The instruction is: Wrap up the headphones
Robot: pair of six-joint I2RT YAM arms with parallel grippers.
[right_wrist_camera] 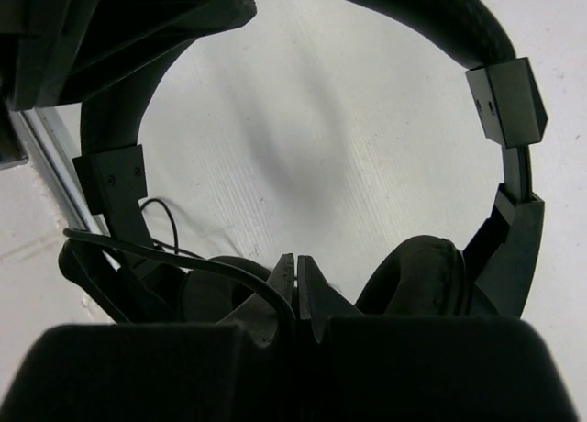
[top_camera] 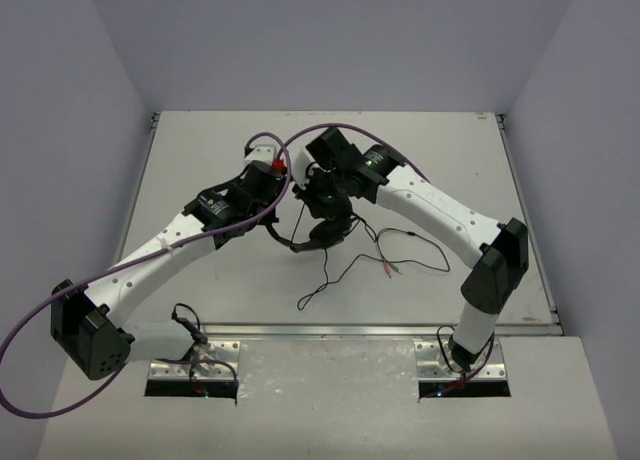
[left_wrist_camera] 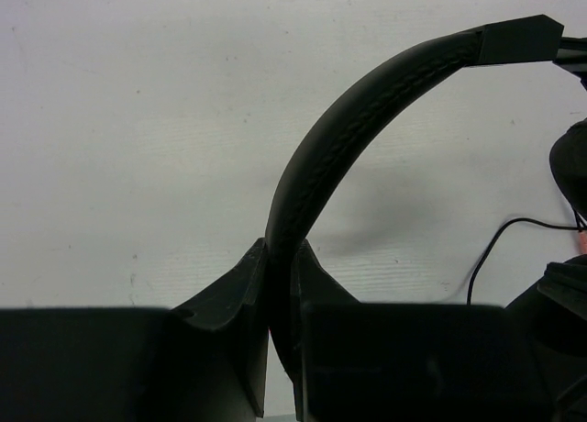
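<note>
Black two-finger left gripper [left_wrist_camera: 282,249] clamps the curved padded headband of the black over-ear headphones [left_wrist_camera: 367,101], near the white tabletop's [top_camera: 200,150] middle. The right gripper [right_wrist_camera: 295,262] is closed, seemingly pinching their thin black cable [right_wrist_camera: 211,268].

The pale grey desk [top_camera: 200,170] filled the middle of the top view, with a metal strip [top_camera: 380,330] along its lower edge and thin rails down its left and right sides. Directly on it, just below centre, lay the loose thin black cable [top_camera: 303,302] of the headphones [top_camera: 325,230], looping right of centre to its reddish plug tips [top_camera: 388,268]. The ear cups did not touch the desk.
</note>
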